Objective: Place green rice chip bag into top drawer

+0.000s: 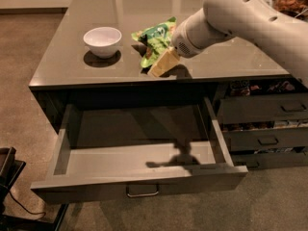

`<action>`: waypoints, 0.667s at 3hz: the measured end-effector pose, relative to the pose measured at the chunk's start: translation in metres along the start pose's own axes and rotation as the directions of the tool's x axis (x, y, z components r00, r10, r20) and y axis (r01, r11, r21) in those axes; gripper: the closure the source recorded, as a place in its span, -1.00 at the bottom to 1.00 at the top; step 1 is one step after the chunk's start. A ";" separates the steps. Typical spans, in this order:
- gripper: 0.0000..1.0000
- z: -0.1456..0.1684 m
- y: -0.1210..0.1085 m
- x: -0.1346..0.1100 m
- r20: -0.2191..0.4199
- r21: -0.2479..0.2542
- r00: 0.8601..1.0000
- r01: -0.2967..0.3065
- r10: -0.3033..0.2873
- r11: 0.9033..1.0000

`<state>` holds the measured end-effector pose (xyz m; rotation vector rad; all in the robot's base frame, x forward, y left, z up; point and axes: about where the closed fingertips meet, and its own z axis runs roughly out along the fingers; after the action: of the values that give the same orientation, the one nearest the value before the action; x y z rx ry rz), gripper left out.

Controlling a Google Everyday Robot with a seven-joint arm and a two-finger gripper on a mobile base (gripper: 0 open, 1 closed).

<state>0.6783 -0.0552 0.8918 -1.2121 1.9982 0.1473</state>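
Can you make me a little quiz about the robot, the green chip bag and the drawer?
1. True or false: the wide dark grey top drawer is pulled open.
2. Which is nearer the robot's gripper on the grey countertop: (a) the crumpled green foil chip bag or (b) the round white bowl?
3. Fill in: the chip bag is not yet inside the ____.
Key: 1 true; 2 a, the gripper is at the bag's front edge; 3 drawer.

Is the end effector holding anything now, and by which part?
It cannot be told. The end effector is at the near edge of the green rice chip bag, which lies on the countertop, but whether it has hold of the bag does not show.
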 end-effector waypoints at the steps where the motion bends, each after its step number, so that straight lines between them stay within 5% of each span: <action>1: -1.00 0.022 -0.009 0.000 0.002 0.011 1.000 -0.017 0.017 1.000; 2: -1.00 0.036 -0.023 -0.009 0.023 0.032 1.000 -0.021 0.020 0.999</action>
<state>0.7183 -0.0449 0.8794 -1.1655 1.9868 0.1377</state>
